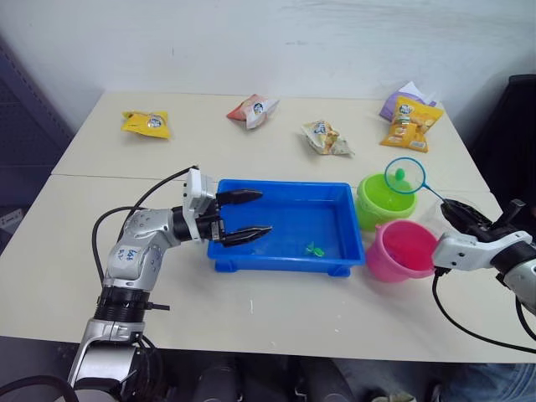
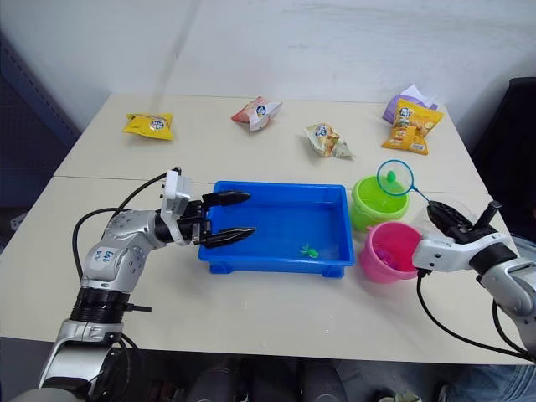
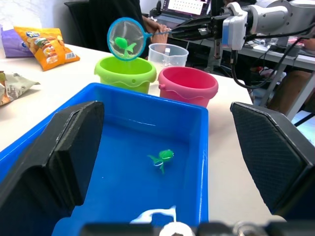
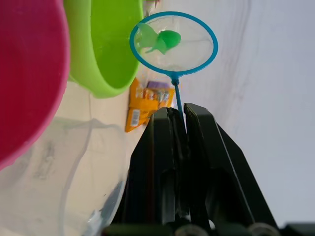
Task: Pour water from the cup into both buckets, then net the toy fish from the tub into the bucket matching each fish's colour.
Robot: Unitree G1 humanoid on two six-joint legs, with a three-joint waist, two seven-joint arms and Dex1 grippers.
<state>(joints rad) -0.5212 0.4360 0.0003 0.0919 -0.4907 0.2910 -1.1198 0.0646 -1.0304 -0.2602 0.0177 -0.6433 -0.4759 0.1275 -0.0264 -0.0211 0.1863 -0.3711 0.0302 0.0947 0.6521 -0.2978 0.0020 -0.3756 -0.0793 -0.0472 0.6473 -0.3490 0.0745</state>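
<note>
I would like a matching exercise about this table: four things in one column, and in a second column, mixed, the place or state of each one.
Things
1. net
2. green fish in the tub
3. left tool
4. pink bucket

Places or states
A. open, its fingers over the near-left end of the blue tub
B. lying alone on the tub floor
C. stands on the table in front of the green bucket
D. held by the right tool above the green bucket, a green fish in it

Pairs: 1-D, 2-B, 3-A, 4-C
</note>
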